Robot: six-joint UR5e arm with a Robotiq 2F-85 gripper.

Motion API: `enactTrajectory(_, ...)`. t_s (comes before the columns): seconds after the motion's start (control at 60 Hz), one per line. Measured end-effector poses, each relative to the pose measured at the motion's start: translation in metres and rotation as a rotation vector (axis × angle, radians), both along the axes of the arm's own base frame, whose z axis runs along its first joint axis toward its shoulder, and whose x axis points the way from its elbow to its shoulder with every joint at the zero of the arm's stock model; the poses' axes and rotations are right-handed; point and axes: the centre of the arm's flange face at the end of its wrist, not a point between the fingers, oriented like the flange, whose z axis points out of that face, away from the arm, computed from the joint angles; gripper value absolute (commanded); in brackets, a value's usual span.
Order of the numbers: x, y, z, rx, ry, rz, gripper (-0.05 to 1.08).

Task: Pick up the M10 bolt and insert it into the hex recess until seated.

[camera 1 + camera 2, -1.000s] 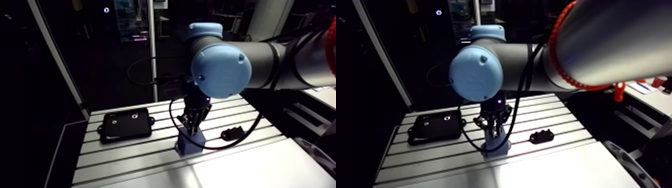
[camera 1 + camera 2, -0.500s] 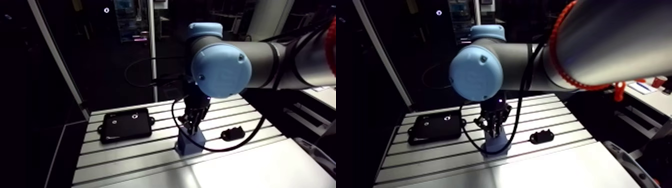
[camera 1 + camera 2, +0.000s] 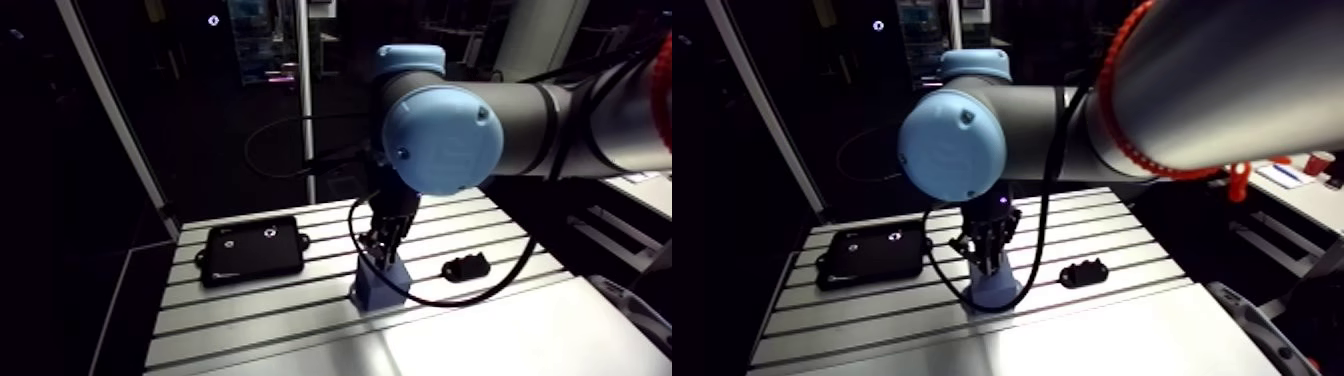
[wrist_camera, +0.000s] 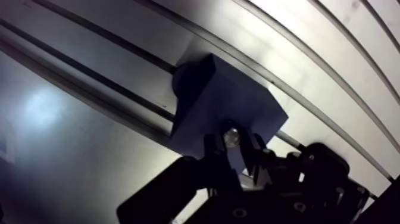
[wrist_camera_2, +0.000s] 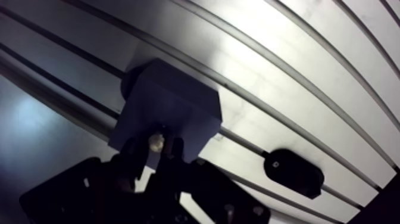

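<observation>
ROBOT ARM HOLDS BOLT OVER FIXTURE: The Robotiq gripper (image 4: 232, 144) stands straight over a blue block (image 4: 223, 104) near the middle of the slotted aluminium table (image 3: 250, 310), its two fingers (image 4: 212, 146) clamped on the M10 bolt (image 4: 231, 137). In the wrist view only the bolt's bright metal end shows between the fingers, directly over the block's top face. Its long axis appears to run upright, in line with the gripper and pointing down at the block. The hex recess itself is hidden under fingers and bolt, so it cannot be told whether the bolt has entered it. The coming move looks to be a straight push down along that axis, and the bolt's flats would need to match the recess before it can seat. A flat black box (image 3: 252, 250) lies toward the table's left edge, well apart from the block. A small black part (image 5: 293, 173) lies near the block toward the right edge.
</observation>
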Motion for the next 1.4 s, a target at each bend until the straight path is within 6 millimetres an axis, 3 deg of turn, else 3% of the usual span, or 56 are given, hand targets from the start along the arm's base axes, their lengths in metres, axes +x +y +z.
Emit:
enactTrajectory(0.733,0.0,0.0,0.0,-0.01,-0.009,0.08,0.62)
enactTrajectory(1.167,-0.003,0.0,0.013,-0.004,0.002,0.072,0.61)
enactTrajectory(1.35,0.0,-0.001,0.024,0.007,0.017,-0.006,0.72)
enactTrajectory(1.4,0.001,-0.001,0.026,0.009,0.016,-0.033,0.8)
